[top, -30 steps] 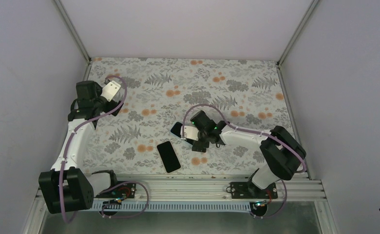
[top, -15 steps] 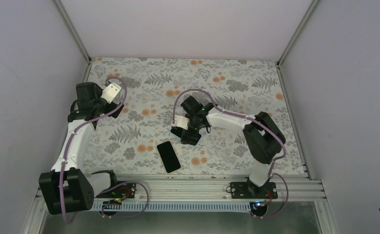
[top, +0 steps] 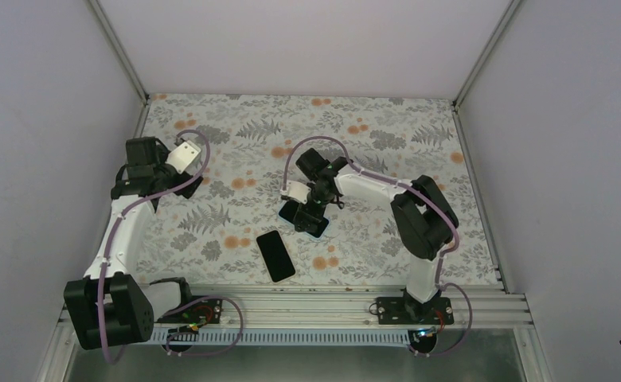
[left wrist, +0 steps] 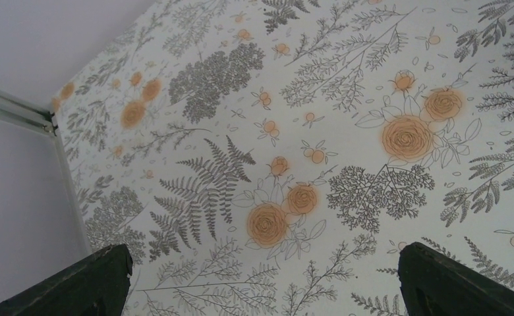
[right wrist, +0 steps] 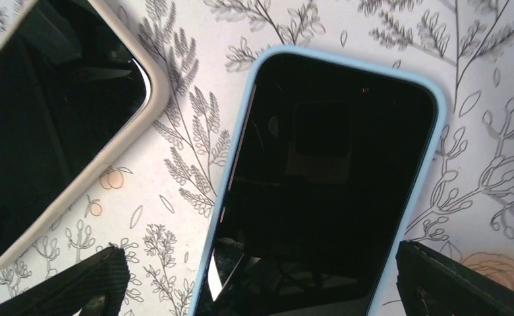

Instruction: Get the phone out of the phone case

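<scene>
Floral bench, approach step: right claw, jaws apart, over phone in blue phone case, likely needs lowering to grip; left claw apart.

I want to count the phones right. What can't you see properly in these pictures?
1. Right wrist view: the blue-cased phone is cut off by the bottom edge, the beige-cased phone by the left edge.
2. Top view: the right gripper covers part of the blue-cased phone.
3. Top view: the beige-cased phone is too small to show its case.
</scene>
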Available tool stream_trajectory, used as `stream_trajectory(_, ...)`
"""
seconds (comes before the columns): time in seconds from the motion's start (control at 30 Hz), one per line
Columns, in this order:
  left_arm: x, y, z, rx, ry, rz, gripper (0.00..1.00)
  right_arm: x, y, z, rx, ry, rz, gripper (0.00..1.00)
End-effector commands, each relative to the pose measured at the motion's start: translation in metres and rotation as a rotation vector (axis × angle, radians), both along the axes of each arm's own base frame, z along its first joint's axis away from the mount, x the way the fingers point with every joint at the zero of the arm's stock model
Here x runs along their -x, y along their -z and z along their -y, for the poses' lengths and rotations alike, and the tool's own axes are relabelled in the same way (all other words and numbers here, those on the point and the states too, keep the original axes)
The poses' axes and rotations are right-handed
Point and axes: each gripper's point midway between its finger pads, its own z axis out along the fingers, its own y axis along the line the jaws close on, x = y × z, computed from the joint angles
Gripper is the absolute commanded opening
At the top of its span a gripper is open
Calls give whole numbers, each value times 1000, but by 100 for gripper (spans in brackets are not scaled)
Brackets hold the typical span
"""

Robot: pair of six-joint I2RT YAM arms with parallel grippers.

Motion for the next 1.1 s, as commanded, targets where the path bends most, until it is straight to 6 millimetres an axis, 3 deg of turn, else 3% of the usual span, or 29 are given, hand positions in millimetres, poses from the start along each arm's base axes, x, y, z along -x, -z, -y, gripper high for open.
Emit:
stream_trajectory(0.0, 6, 9, 3, -1, 31, -35, 100, 0, 10, 7, 19, 52, -96, 100)
stream_trajectory(0.27, 9, 11, 2, -9, 36, -39, 100, -5, 24, 16, 56, 85, -96, 100)
stream_trajectory(0.53, 12, 21, 1, -15, 44, -74, 100, 14, 46, 29, 148, 72, -197, 100)
stream_trajectory(0.77, 13, 30, -2, -17, 34, -100, 100, 14, 58, 38, 217, 100, -176, 100)
stream_trajectory(1.07, 9, 26, -5, -14, 5, -99, 100, 21, 93, 62, 404, 102, -103, 100)
